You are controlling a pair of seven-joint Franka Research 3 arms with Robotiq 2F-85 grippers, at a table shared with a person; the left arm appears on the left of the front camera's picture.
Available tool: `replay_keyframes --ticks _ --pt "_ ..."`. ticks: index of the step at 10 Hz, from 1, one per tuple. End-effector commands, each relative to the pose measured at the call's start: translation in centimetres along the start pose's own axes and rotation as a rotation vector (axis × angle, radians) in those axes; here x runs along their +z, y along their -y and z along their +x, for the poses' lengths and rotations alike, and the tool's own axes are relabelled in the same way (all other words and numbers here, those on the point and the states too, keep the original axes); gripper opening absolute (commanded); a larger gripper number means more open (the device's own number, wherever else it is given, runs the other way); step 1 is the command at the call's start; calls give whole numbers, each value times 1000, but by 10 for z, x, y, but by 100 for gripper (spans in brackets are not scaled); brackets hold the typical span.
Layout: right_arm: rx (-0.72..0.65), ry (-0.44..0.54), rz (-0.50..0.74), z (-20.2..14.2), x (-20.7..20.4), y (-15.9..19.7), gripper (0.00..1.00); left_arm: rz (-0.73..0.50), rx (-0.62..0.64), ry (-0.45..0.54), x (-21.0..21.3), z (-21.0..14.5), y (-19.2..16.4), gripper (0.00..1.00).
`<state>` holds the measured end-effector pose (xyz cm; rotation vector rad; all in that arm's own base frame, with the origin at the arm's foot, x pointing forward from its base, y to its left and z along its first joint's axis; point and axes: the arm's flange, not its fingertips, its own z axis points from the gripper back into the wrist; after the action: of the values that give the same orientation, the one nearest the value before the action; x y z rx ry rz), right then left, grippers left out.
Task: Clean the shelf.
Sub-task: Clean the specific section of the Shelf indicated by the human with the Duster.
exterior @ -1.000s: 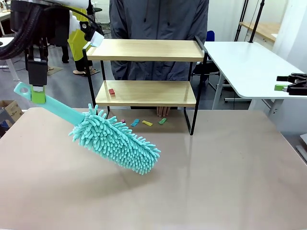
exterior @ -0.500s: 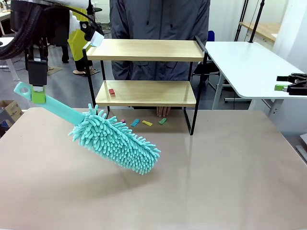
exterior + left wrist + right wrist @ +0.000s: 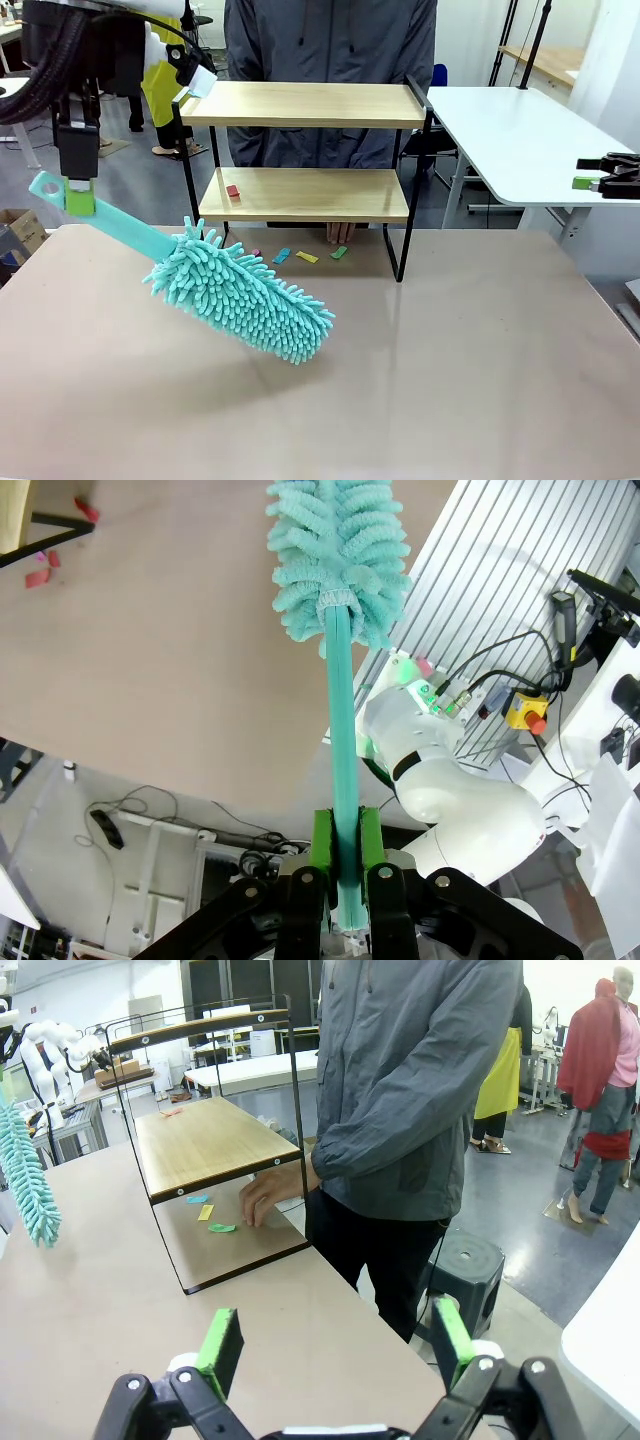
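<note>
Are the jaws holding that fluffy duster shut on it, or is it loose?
Shut on it: the left gripper's green pads press both sides of the duster's handle, holding it tilted.

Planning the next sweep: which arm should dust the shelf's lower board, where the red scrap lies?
Left, I'd say: the left gripper is shut on the teal duster, its head close to the shelf. The right gripper is open and empty.
</note>
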<state>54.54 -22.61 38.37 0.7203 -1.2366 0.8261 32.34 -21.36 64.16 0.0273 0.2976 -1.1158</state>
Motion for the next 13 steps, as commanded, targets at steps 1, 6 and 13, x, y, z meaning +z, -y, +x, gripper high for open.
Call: replay_keyframes --ticks 1,6,13 --pt "6 2 2 4 -2 -1 100 0 0 0 0 0 0 13" --pt "6 2 2 4 -2 -1 100 -83 331 266 -22 71 35 13" --pt "6 2 2 4 -2 -1 100 -46 742 396 -55 183 69 13"
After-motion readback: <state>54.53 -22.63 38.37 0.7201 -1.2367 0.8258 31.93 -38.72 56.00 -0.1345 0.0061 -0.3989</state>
